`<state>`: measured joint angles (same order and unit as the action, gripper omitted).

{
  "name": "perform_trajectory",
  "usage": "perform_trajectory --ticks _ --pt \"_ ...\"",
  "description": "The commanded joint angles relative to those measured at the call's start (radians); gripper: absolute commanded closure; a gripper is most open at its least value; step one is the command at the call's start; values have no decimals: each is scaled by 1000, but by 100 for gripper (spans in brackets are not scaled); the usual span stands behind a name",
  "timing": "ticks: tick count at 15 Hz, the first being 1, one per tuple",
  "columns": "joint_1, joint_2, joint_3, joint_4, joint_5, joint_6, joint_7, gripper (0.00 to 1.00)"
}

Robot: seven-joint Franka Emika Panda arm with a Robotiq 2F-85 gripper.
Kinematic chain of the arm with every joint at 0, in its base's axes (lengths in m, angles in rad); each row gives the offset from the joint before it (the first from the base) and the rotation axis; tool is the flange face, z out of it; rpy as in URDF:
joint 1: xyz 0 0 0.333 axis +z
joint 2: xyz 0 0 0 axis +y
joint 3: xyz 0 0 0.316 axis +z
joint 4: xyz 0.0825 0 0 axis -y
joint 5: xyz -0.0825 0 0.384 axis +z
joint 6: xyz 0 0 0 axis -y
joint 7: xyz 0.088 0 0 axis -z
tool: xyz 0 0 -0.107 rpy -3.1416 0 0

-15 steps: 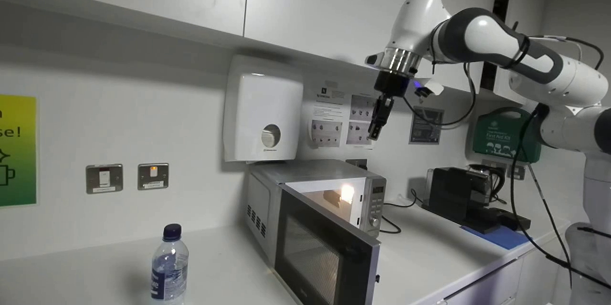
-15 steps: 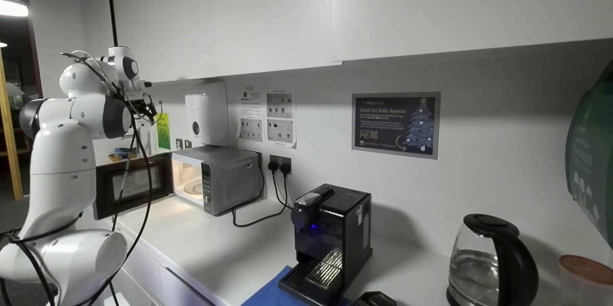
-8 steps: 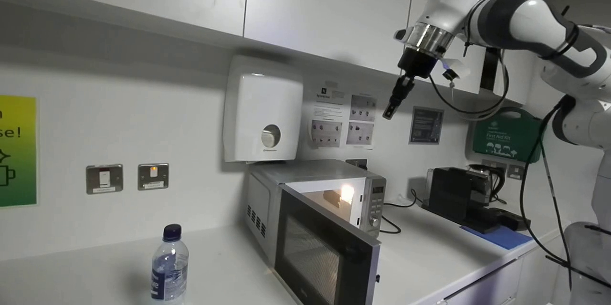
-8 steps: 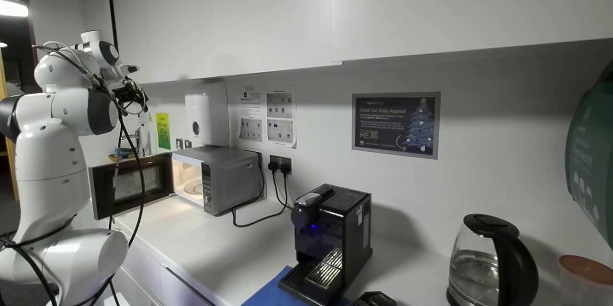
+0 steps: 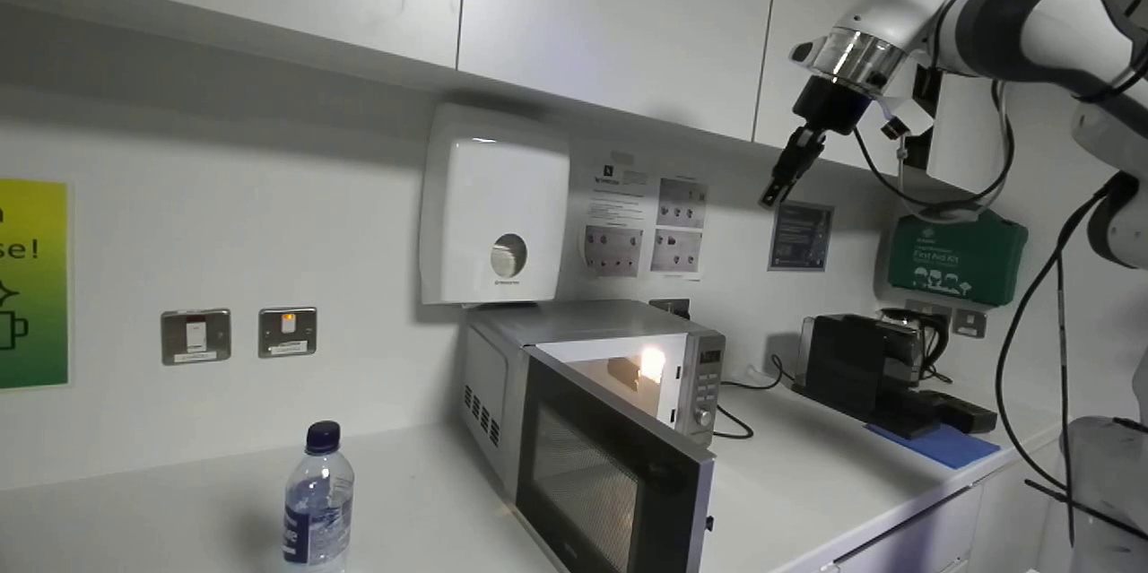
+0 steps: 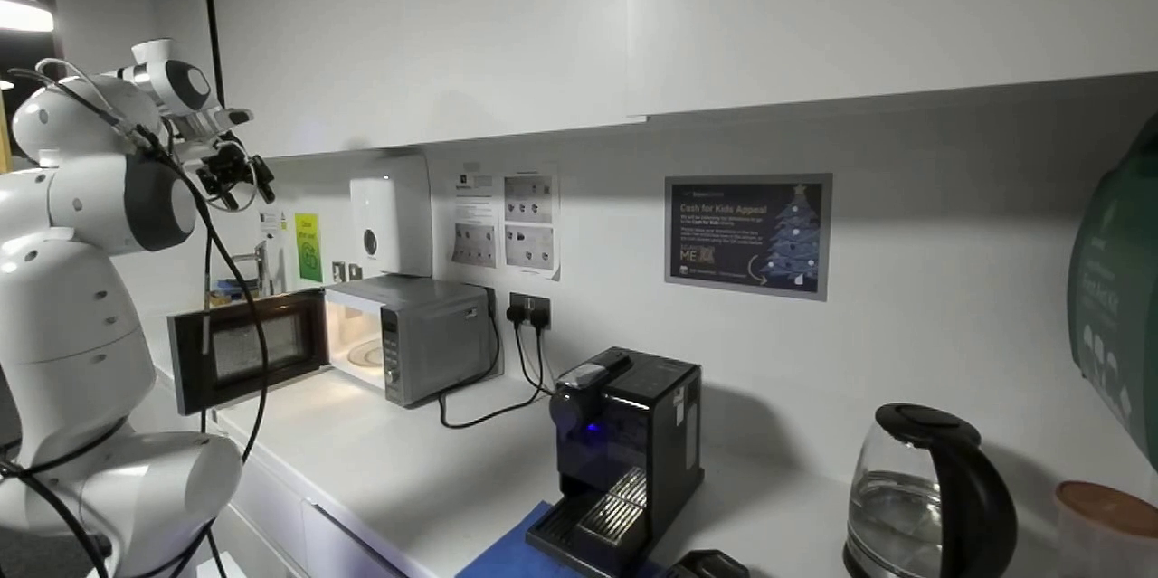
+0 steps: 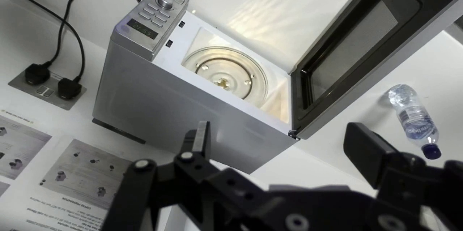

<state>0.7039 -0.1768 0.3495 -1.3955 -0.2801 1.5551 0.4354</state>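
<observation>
Has just drawn the gripper (image 5: 775, 192) up and back over the last second, away from the microwave (image 7: 162, 108), in both exterior views. Touches nothing and grips nothing: in the wrist view, holds the 2 fingers (image 7: 365, 148) spread wide, with nothing between. Has shifted nothing else visibly, leaving the microwave in the same place on the desk (image 5: 430, 483), near the wall (image 5: 314, 241), below the white dispenser (image 5: 493, 196), with the door (image 5: 583, 483) swung wide open, the inside lit and a round glass turntable (image 7: 231, 75) showing within. Likely amounts to a retreat rather than a reach, giving more room around that open door and leaving both door and microwave out of contact. On the hinge side of the microwave, in an exterior view, includes the bottle (image 5: 318, 510), upright on the desk and touching neither door nor microwave. Farther along the desk, on the opposite side, also includes the coffee machine (image 6: 669, 424) and the kettle (image 6: 905, 487).
</observation>
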Motion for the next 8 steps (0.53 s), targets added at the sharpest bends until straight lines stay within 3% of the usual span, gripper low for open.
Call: perform_trajectory --ticks 1,4,8 --pt "-83 -17 59 -7 26 -1 -10 0" --pt "-122 -23 90 -12 31 -2 -11 0" --pt "-125 -14 98 -11 30 -2 -10 0"
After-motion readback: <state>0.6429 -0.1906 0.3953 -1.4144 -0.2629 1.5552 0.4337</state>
